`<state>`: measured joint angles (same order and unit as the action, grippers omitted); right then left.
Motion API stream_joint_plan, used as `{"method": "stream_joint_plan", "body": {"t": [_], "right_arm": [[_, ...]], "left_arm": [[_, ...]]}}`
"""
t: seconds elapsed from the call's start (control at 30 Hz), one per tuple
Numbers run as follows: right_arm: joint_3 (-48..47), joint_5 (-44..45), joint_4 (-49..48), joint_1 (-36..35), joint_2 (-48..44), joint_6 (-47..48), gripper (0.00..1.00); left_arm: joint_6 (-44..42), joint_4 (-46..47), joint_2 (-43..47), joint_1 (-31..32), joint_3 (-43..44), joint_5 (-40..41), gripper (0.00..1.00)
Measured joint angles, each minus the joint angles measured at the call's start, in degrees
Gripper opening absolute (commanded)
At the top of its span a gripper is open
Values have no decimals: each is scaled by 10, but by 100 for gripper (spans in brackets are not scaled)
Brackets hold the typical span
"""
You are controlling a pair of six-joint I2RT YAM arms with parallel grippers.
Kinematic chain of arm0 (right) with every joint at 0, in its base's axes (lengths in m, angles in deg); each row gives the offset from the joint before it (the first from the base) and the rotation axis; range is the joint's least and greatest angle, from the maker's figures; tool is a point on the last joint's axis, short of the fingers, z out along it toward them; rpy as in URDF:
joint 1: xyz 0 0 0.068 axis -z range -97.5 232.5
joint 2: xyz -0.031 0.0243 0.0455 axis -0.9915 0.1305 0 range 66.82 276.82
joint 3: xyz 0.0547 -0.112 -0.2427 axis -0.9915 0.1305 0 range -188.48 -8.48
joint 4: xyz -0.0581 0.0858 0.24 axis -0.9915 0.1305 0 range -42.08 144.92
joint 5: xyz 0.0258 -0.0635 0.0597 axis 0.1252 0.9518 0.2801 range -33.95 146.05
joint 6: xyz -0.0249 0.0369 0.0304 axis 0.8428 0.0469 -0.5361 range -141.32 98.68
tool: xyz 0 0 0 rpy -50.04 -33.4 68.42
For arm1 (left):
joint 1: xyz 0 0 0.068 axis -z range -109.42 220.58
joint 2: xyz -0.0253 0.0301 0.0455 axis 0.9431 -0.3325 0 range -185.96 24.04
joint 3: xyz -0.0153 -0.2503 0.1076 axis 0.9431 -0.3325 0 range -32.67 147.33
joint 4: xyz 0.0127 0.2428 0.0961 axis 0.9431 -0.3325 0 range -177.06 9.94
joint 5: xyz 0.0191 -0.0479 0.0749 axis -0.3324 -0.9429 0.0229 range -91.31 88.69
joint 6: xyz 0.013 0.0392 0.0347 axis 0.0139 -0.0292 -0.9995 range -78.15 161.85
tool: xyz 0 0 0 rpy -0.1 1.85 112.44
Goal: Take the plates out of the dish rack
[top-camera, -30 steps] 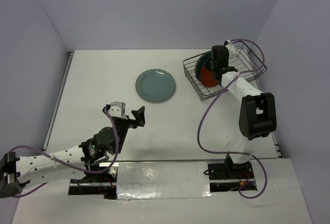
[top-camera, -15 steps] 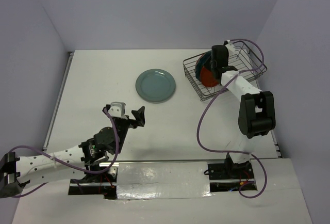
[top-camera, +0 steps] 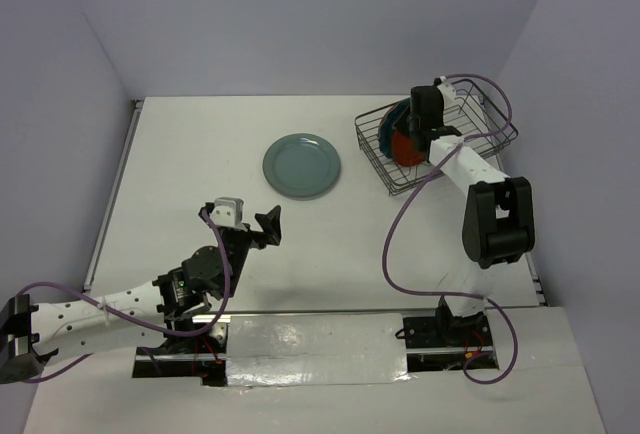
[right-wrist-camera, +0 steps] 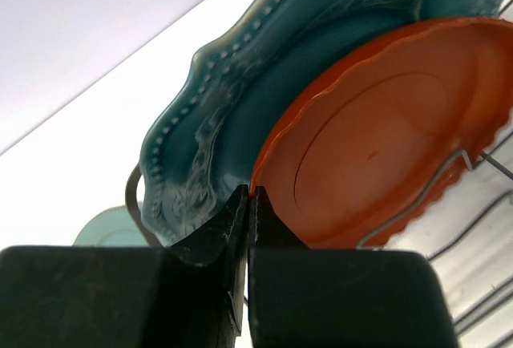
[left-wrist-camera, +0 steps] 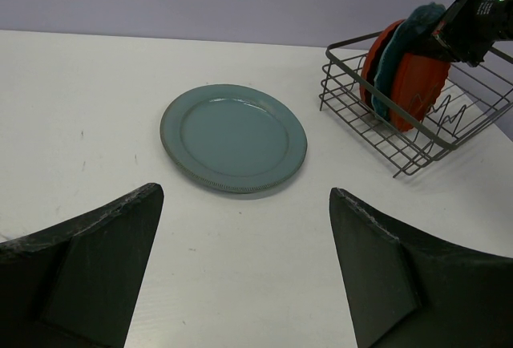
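Observation:
The dark wire dish rack (top-camera: pixel 487 94) stands at the back right and also shows in the left wrist view (left-wrist-camera: pixel 417 155). In it stand a scalloped teal plate (top-camera: pixel 394 120) (right-wrist-camera: pixel 232 99) and a red-orange plate (top-camera: pixel 403 148) (right-wrist-camera: pixel 385 139); another red-orange rim (left-wrist-camera: pixel 373 47) shows behind the teal one. A pale grey-green plate (top-camera: pixel 302 165) (left-wrist-camera: pixel 233 137) lies flat on the table. My right gripper (top-camera: pixel 416 136) (right-wrist-camera: pixel 250 192) is shut, its tips at the seam between the teal plate and the front red-orange plate, above the rack. My left gripper (top-camera: pixel 268 224) (left-wrist-camera: pixel 244 196) is open and empty, well short of the pale plate.
The white table (top-camera: pixel 200 154) has walls on the left, back and right. The right arm's purple cable (top-camera: pixel 400 224) loops over the table beside the rack. The right half of the rack shows only divider tines (left-wrist-camera: pixel 453 111).
My right gripper has closed the last little way over the rack. The left arm and the plates have not moved.

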<state>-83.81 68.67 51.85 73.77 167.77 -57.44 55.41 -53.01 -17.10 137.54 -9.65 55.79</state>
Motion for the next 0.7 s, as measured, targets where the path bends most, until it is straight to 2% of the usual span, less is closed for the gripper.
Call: {"method": "stream_joint_plan", "body": {"t": [0.17, 0.3, 0.53, 0.6, 0.7], "right_arm": [[-2, -2, 27, 0, -33, 15, 0], [-9, -17, 42, 0, -97, 32, 0], [-74, -49, 83, -11, -164, 94, 0], [-96, -42, 96, -35, -165, 124, 0], [-148, -11, 141, -119, -150, 188, 0]], "left_arm": [[0, 0, 2, 0, 0, 0, 97], [0, -1, 9, 0, 0, 0, 97], [0, 0, 28, 0, 0, 7, 97], [0, 0, 29, 0, 0, 12, 96], [3, -11, 30, 0, 2, 17, 96]]}}
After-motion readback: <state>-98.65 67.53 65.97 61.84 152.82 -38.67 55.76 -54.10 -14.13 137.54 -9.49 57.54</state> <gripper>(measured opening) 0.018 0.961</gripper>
